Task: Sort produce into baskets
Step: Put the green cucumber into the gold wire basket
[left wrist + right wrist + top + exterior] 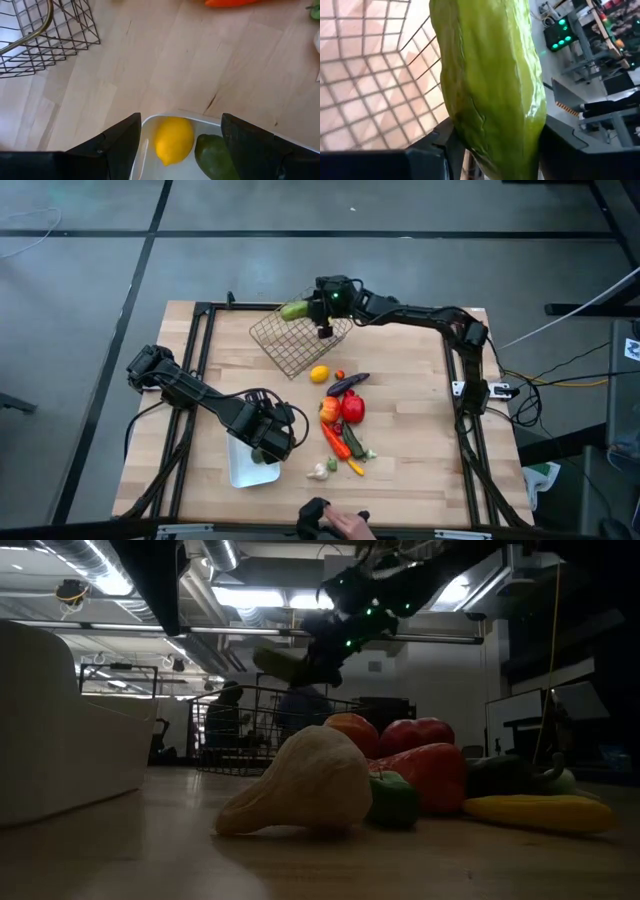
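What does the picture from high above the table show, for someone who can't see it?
The right arm's tool holds a long green cucumber over a square brown wire mesh basket at the far side of a wooden table. The left arm's tool hovers open over a shallow white tray, and a pile of small toy fruits and vegetables lies mid-table.

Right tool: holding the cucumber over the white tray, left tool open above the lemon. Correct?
Not quite. The right tool holds the cucumber over the wire basket, not the white tray; the high view shows it. The left tool is open above the lemon, as you say.
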Robot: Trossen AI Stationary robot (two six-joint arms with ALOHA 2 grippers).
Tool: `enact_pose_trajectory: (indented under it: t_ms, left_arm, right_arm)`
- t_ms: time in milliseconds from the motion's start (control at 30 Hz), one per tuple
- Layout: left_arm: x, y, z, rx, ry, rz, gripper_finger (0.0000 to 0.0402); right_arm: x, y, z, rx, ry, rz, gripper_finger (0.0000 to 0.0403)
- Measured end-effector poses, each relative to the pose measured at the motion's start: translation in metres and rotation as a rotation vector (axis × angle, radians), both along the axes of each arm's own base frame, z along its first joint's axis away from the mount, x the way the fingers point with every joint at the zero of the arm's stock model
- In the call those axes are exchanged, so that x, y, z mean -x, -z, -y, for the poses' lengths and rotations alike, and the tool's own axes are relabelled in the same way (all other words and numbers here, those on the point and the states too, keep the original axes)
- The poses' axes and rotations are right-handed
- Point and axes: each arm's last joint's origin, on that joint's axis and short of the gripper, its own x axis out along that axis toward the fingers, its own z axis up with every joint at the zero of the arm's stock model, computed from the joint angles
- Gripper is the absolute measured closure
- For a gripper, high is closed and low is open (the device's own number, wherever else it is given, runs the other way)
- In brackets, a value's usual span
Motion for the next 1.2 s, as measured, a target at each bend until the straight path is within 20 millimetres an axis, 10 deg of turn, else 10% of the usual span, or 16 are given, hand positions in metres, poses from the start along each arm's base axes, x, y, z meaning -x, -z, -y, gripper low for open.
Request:
enact_pose_trajectory:
  t_ms: [467, 1200]
  left_arm:
    - [0.000, 0.000, 0.000, 0.000, 0.000, -0.001, 0.0132]
    - [0.000, 0.000, 0.000, 0.000, 0.000, 0.000, 0.0132]
  right_arm:
    - [-0.017, 0.056, 0.006, -0.036, 0.000, -0.072, 0.0210]
    - [-0.018, 0.054, 0.007, -0.033, -0.011, -0.052, 0.0210]
